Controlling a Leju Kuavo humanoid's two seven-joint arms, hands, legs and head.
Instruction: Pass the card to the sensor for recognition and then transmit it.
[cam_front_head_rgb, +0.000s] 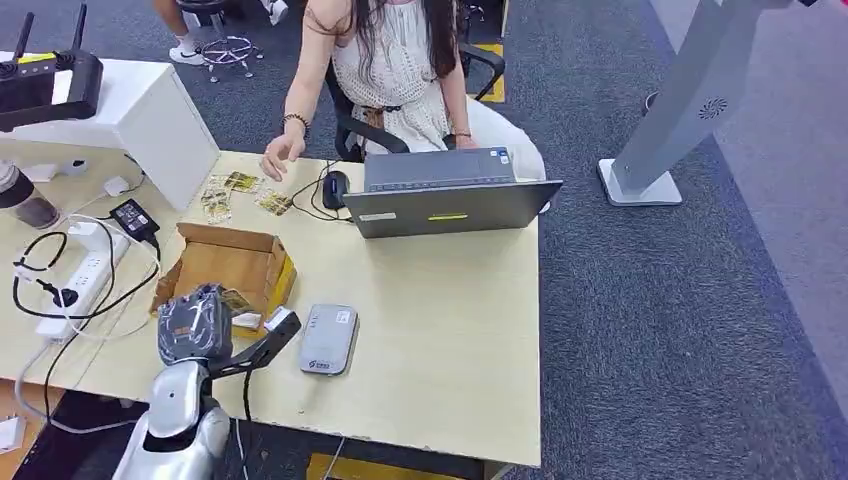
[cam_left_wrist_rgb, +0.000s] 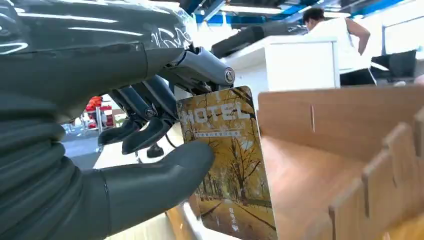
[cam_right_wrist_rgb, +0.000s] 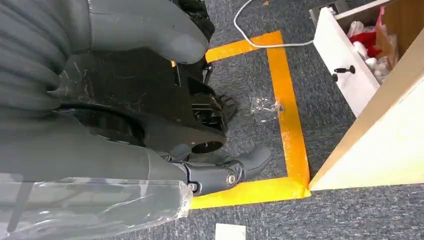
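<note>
My left hand (cam_front_head_rgb: 195, 325) hangs over the near edge of an open cardboard box (cam_front_head_rgb: 228, 262) on the table. In the left wrist view this hand (cam_left_wrist_rgb: 110, 80) pinches a yellow card printed HOTEL (cam_left_wrist_rgb: 227, 165) between thumb and fingers, upright just beside the box's inner wall (cam_left_wrist_rgb: 340, 125). The grey card sensor (cam_front_head_rgb: 329, 339) lies flat on the table a little to the right of the hand. My right hand (cam_right_wrist_rgb: 130, 165) hangs beside the table over the carpet, its fingers (cam_right_wrist_rgb: 225, 176) spread and holding nothing.
A person sits at the far side, one hand (cam_front_head_rgb: 280, 155) over several loose cards (cam_front_head_rgb: 240, 190). An open laptop (cam_front_head_rgb: 450, 195) stands behind the sensor. A power strip with cables (cam_front_head_rgb: 75, 280) lies left, next to a white box (cam_front_head_rgb: 150, 120). Yellow floor tape (cam_right_wrist_rgb: 287, 110) runs beside a drawer (cam_right_wrist_rgb: 345, 65).
</note>
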